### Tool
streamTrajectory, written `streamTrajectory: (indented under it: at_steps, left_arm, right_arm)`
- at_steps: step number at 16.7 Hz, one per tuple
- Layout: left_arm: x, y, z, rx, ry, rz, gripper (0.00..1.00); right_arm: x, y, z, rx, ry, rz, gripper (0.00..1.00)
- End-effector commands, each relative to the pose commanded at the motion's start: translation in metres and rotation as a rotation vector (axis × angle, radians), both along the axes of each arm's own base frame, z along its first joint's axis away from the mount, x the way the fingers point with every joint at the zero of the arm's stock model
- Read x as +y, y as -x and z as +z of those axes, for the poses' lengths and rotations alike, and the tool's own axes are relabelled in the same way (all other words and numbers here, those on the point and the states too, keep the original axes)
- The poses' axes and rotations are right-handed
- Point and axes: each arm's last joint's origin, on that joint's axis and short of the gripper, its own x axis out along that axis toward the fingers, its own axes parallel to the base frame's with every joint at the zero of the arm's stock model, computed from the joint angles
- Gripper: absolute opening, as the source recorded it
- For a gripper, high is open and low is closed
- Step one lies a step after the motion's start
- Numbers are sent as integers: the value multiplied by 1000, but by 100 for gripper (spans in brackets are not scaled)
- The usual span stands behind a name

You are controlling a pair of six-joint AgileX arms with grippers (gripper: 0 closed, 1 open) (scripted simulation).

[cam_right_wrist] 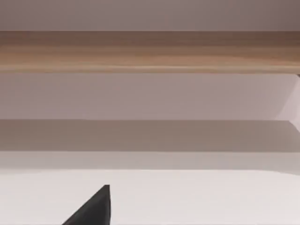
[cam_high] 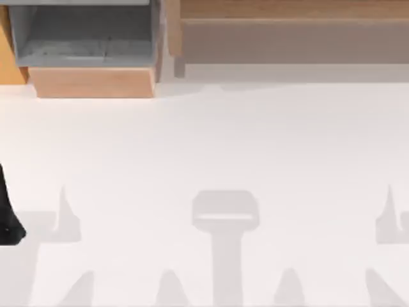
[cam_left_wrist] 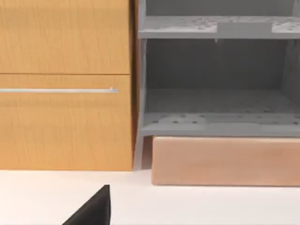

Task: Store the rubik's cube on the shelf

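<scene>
Long light-brown wooden shelf upper right of frame, black left arm at left edge, finger state of both grippers impossible to tell

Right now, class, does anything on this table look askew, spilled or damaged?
Nothing stands out. The shelf and the grey-lined box stand square along the table's far edge, undamaged, with nothing spilled.
</scene>
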Motion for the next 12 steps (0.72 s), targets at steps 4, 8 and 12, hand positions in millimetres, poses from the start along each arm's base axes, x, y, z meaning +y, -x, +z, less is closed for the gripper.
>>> streamTrajectory:
  at_steps: [4,8,12]
  left_arm:
    - [1,-1,2,6,-17,0,100]
    - [4,-11,18,37,-124,-1,100]
    - [14,-38,44,68,-307,-10,100]
  right_arm:
    - [0,0,0,0,0,0,100]
    - [0,0,0,0,0,0,100]
    - [0,0,0,0,0,0,100]
